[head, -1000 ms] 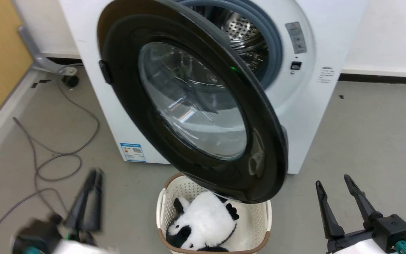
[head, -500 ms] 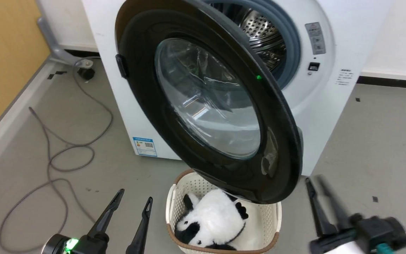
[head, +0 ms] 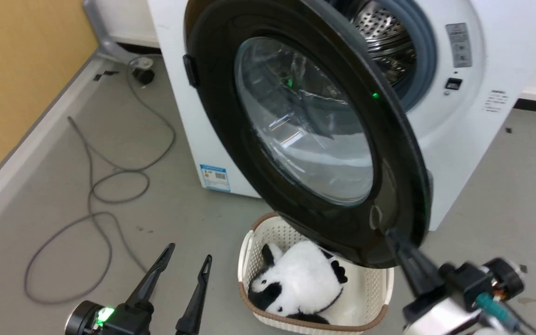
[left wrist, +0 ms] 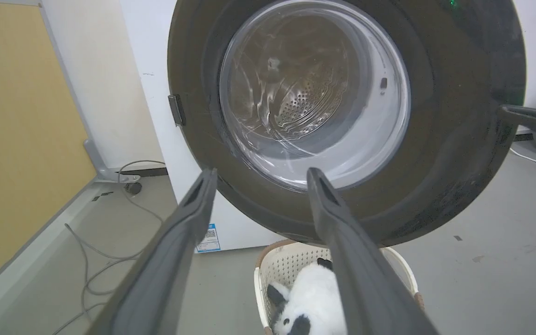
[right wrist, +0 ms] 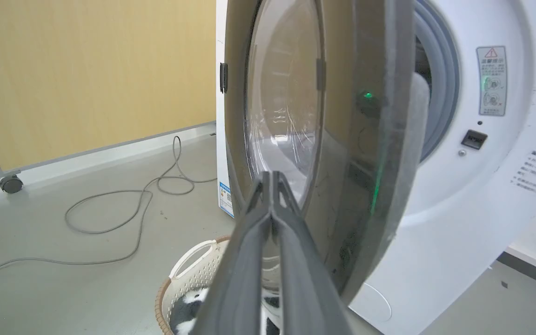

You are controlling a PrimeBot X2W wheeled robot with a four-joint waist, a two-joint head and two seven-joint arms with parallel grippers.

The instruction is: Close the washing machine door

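Right gripper [right wrist: 271,179]: clenched, fingers pressed together with nothing between them. Its tips sit against the outer face of the door [head: 305,125], low on the free edge by the glossy rim. Can't confirm actual contact, since the head view is blurred there.

Left gripper [head: 190,251]: released, fingers spread and empty, held level at about the height of the door's lower part. It's well left of the basket [head: 242,279] and apart from the door. In the left wrist view its fingers frame the lower part of the glass.

Door: open, swung out from the machine [head: 463,139] at an angle. The near edge hangs over the basket and the far edge stays close to the machine's left side. The gap shows on the right, with the drum [head: 384,32] and grey gasket [head: 424,60] visible behind the rim.

Basket: on the floor just in front of the machine, under the door's lower edge, panda [head: 300,284] lying inside.

Blue label [head: 215,177] low on the machine's front left. Grey cable [head: 105,186] looped on the floor to the left.
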